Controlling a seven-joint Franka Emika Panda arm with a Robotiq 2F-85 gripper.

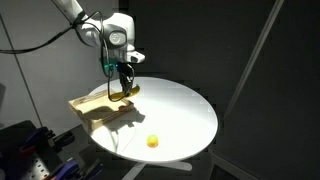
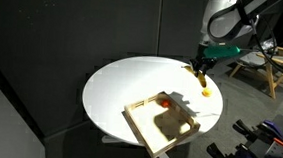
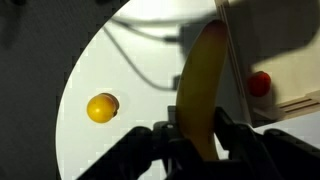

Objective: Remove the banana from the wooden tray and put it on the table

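Observation:
My gripper (image 3: 196, 138) is shut on the banana (image 3: 201, 80), which is yellow and curved and sticks out between the fingers. In both exterior views the gripper (image 1: 123, 74) (image 2: 200, 67) holds the banana (image 1: 126, 88) (image 2: 202, 79) in the air above the round white table (image 1: 180, 112) (image 2: 116, 87), just past the edge of the wooden tray (image 1: 92, 106) (image 2: 168, 136). In the wrist view the tray's corner (image 3: 300, 85) lies to the right of the banana.
A small round yellow ball (image 3: 101, 107) (image 1: 152, 141) (image 2: 208, 93) lies on the table near the gripper. A small red object (image 3: 259, 83) (image 2: 164, 104) sits inside the tray. A cable's shadow crosses the table in the wrist view (image 3: 140, 65).

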